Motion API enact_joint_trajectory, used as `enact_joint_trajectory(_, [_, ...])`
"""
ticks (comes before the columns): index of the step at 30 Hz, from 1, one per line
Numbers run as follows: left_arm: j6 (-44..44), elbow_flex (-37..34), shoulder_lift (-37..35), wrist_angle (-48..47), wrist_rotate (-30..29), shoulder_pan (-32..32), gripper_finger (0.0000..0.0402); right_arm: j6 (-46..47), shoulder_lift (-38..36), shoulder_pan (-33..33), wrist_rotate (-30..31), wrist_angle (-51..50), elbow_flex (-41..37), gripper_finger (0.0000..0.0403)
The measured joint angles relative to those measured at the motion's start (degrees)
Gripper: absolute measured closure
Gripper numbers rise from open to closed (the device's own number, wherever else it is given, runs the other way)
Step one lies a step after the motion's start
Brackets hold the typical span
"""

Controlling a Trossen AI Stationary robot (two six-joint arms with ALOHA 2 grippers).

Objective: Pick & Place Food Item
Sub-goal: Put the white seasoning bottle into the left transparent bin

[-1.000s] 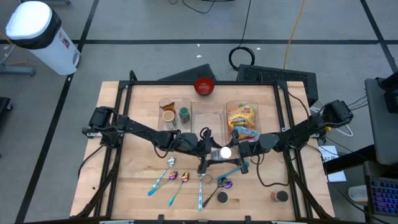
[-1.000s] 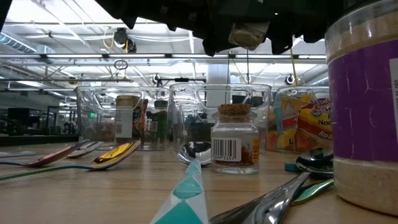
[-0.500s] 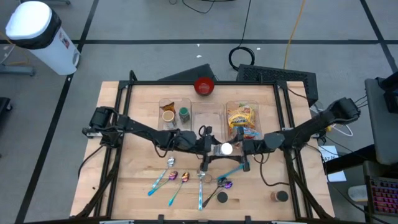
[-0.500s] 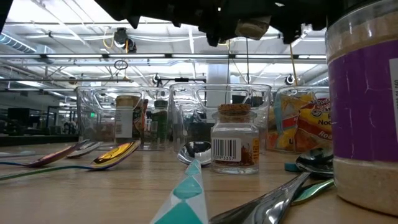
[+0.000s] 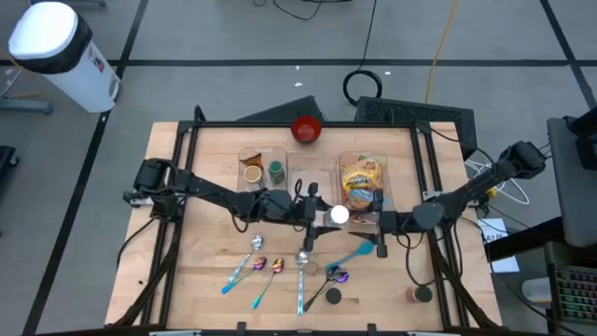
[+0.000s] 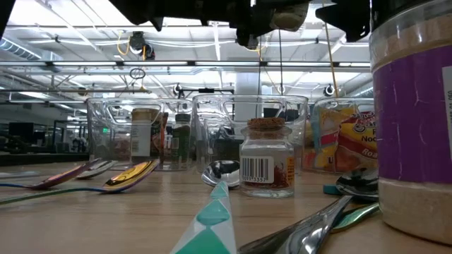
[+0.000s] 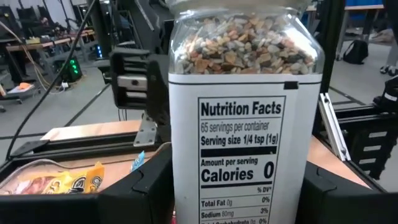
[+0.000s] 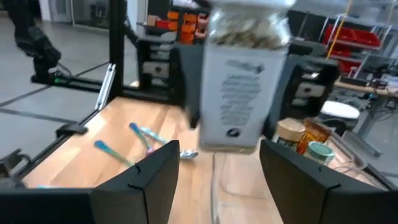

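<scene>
A clear spice jar [image 5: 338, 215] with a white lid, a white nutrition label and mixed grains inside [image 7: 245, 112] is held up over the table's middle. My left gripper [image 5: 320, 213] is shut on it. The jar also shows at the top of the low view [image 6: 286, 15] and in the right wrist view [image 8: 245, 81]. My right gripper [image 5: 373, 222] stands just right of the jar, open and empty, its fingers [image 8: 155, 180] spread and facing the jar. My left gripper pinches the jar's lower body [image 7: 180, 186] between its two fingers, one on each side of the labelled wall. The fingers come level from the table's left. The jar stands upright, lid up, lifted clear of the table.
Three clear bins stand at the far middle: one with two small jars [image 5: 263, 172], one bare [image 5: 312, 175], one with noodle packets [image 5: 362, 177]. A red bowl [image 5: 306, 129] lies behind them. Several spoons [image 5: 270, 271], a teal spatula [image 5: 350, 255] and two jars [image 5: 334, 297] [image 5: 418, 295] lie near the front.
My left gripper has gone up and a little toward the far edge with the jar, which stays upright. My right gripper has drawn back from the jar toward the table's right edge.
</scene>
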Motion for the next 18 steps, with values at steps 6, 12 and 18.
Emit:
enact_joint_trajectory(6, [-0.4,0.0,0.2,-0.1,0.0,0.1,0.0191,1.9,0.6,-2.1,-0.1,6.9,-1.6,0.0188])
enact_joint_trajectory(12, [-0.8,0.0,0.3,0.1,0.0,0.1,0.0191,3.8,7.1,-4.6,-7.4,17.4,-2.9,0.0186])
enact_joint_trajectory(18, [-1.0,0.0,0.3,-0.6,-0.3,-0.3,0.0191,-0.2,12.9,-4.9,-7.7,24.8,-3.0,0.0165])
